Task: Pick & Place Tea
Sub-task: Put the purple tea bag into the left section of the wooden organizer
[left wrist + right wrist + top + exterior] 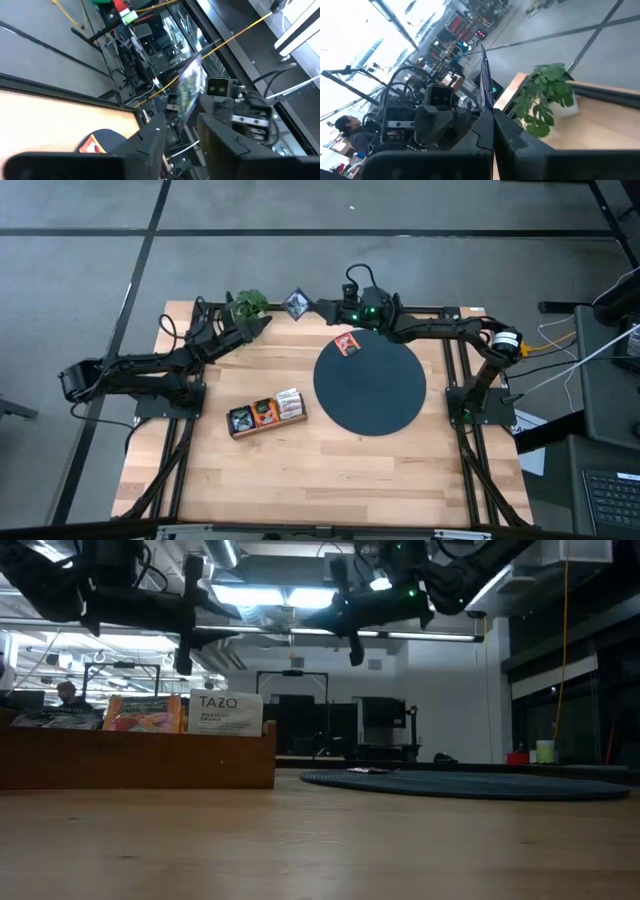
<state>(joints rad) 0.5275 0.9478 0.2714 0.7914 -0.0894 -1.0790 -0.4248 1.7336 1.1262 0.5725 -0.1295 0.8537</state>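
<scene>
— where is the right pincer (318, 307)?
— raised over the table's far edge, its dark fingers pressed together on a thin, flat, glossy dark sachet (296, 303) that it holds edge-on.
— and the left pincer (266, 321)?
— just across the sachet from it, fingers spread with a clear gap; the foil square shows beyond that gap, touching neither finger.
— what lies around them?
— a leafy green plant (248, 304) sits right beside the left pincer. below and near the right pincer, a small orange square sachet (347, 343) lies flat near the rim of a matte dark round disc (385, 395).
— room to move?
— toward the near side from both pincers, a long wooden compartment tray (262, 426) holds upright sachets; the smooth pale plank table (330, 470) beyond it is open.
</scene>
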